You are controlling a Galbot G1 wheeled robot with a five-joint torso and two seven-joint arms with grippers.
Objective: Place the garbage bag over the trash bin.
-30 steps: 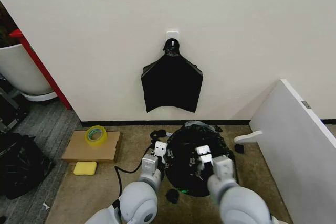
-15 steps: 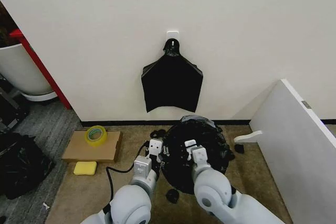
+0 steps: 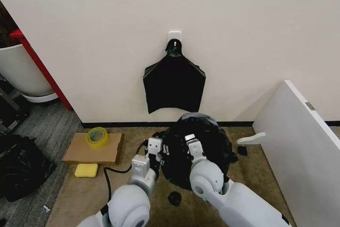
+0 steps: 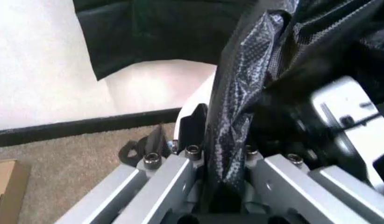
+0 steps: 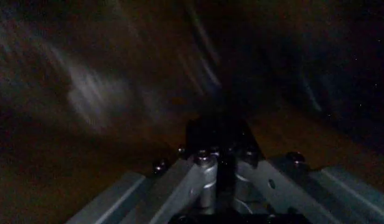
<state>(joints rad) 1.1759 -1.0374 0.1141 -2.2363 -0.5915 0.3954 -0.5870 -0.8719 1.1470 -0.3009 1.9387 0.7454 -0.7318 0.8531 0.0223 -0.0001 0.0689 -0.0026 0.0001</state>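
Note:
The garbage bag (image 3: 204, 142), glossy crinkled black plastic, is spread open over the trash bin by the wall. Part of the white trash bin shows beside it. My left gripper (image 3: 154, 149) is at the bag's left edge, shut on a fold of the garbage bag (image 4: 232, 116) that runs between its fingers (image 4: 179, 172). My right gripper (image 3: 192, 145) reaches down inside the open bag. In the right wrist view its fingers (image 5: 201, 170) sit close together in dark plastic, shut on the bag.
A flat black bag (image 3: 174, 82) hangs from a wall hook above the trash bin. On the left floor are cardboard (image 3: 93, 150) with a yellow tape roll (image 3: 97, 136) and a yellow sponge (image 3: 86, 170). A white board (image 3: 300, 142) leans at the right. A black sack (image 3: 21, 166) sits at far left.
Both grippers have moved away from me toward the wall, the left one rising and the right one dropping lower. The right gripper has also shifted left. The garbage bag now sits closer to the baseboard.

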